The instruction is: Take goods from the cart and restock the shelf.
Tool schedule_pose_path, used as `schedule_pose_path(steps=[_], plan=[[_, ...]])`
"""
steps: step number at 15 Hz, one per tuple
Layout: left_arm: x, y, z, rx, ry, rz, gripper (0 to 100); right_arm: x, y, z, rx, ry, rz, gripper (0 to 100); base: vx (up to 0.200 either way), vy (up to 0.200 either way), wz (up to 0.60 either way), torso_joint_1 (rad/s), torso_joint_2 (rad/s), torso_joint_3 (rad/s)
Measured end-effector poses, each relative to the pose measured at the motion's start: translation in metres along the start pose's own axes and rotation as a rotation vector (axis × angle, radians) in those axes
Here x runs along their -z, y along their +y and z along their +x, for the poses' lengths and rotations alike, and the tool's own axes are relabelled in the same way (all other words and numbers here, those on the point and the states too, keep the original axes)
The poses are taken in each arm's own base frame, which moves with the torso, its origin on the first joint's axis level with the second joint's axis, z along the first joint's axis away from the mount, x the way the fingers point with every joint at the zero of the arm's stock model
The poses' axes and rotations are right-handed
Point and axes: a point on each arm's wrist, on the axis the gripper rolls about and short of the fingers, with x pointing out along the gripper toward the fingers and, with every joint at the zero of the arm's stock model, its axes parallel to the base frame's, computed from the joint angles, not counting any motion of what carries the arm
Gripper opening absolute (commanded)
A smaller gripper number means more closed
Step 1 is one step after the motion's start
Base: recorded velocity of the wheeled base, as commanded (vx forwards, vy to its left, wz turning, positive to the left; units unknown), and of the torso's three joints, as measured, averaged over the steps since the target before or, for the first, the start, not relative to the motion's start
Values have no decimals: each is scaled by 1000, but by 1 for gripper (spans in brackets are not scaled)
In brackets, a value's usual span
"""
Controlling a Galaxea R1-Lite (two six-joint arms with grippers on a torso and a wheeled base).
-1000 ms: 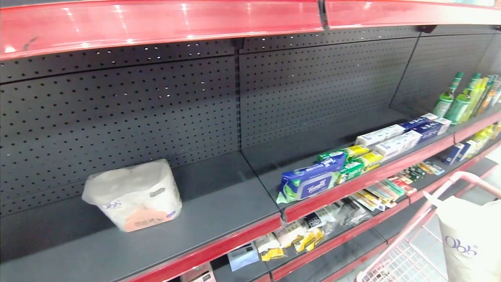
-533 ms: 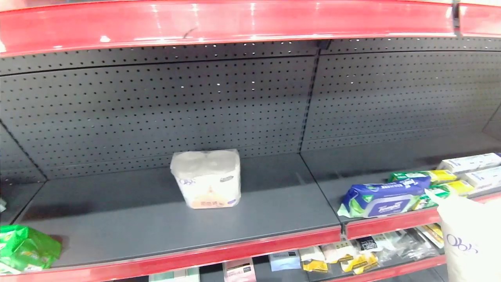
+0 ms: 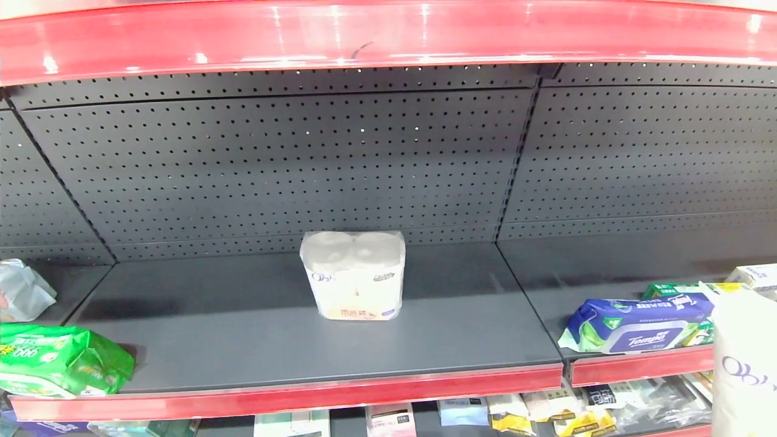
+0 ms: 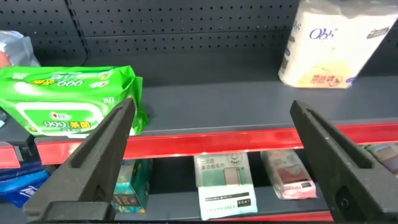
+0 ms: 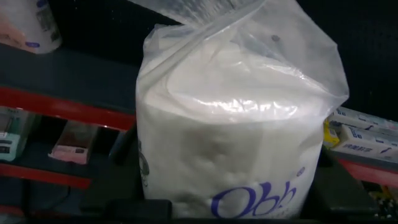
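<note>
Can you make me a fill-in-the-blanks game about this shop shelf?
The roll pack on the shelf stands ____.
The wipes pack left of it is ____.
The left gripper has its jaws ____.
The right gripper has its jaws ____ on a second roll pack.
Missing words: upright, green, open, shut.

The shelf [image 3: 243, 346] was matt grey metal. Its back wall [image 3: 273, 170] was the same, full of small holes. The red strip [image 3: 364, 30] at 12 o'clock shone. The paper roll pack [image 3: 354, 276] wore soft, dull plastic. The green pack [image 3: 61, 358] at 8 o'clock was glossy plastic. The second roll pack [image 3: 743, 364] at 4 o'clock had crinkly, see-through plastic.
</note>
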Motion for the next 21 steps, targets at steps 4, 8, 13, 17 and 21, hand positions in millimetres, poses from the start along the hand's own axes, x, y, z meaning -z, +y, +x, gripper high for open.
schedule_pose_path(steps=[4, 8, 13, 17, 21], plan=[[0, -1, 1, 52, 7, 29, 100, 19, 3, -18, 3, -93, 18, 0, 0, 0, 0, 0, 0, 0], [-28, -2, -2, 101, -40, 27, 100, 28, 4, -23, 9, -127, 60, 0, 0, 0, 0, 0, 0, 0], [-107, -1, 59, 73, 116, 18, 100, 28, 4, -24, 10, -132, 76, 0, 0, 0, 0, 0, 0, 0], [-127, -2, 150, 232, 317, 85, 100, 27, 4, -24, 20, -127, 78, 0, 0, 0, 0, 0, 0, 0], [-122, -8, 239, 613, 327, 184, 100, 28, 4, -22, 49, -110, 69, 0, 0, 0, 0, 0, 0, 0]])
